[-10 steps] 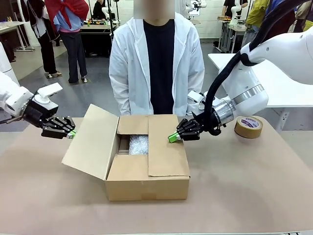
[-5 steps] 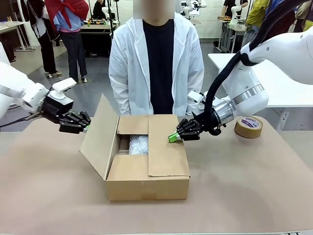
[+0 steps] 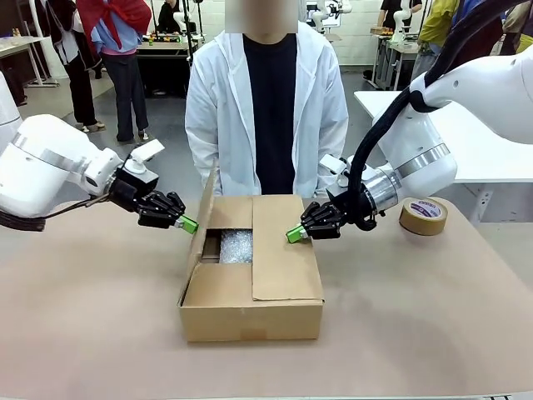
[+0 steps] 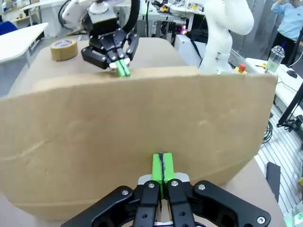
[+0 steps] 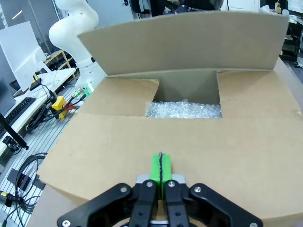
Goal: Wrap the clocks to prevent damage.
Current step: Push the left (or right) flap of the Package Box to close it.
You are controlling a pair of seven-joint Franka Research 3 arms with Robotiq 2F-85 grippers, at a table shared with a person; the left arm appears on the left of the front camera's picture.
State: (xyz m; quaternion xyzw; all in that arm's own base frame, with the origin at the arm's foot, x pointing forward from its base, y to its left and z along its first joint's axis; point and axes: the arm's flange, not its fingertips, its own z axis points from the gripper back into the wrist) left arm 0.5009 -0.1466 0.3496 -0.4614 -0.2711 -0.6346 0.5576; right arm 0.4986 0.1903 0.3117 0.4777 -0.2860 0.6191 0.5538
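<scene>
The clocks are a whitish bubble-wrap bundle [image 3: 236, 246] lying inside the brown carton [image 3: 250, 315], and the bundle [image 5: 184, 109] also shows through the gap in the right wrist view. My left gripper [image 3: 186, 223] is shut, its green tips [image 4: 162, 161] pressed against the outside of the carton's left flap [image 4: 142, 118], which stands nearly upright. My right gripper [image 3: 293, 235] is shut too, its tips [image 5: 160, 163] resting on the right flap [image 3: 283, 250], which is folded flat over the carton. Both grippers are empty.
A person in a white coat [image 3: 266, 108] stands close behind the carton at the far edge. A brown tape roll [image 3: 423, 216] lies at the right of the table. The near and far short flaps are folded in.
My left arm has swept to the right, lifting the left flap from splayed outward to almost upright. The right gripper and the bundle have stayed put.
</scene>
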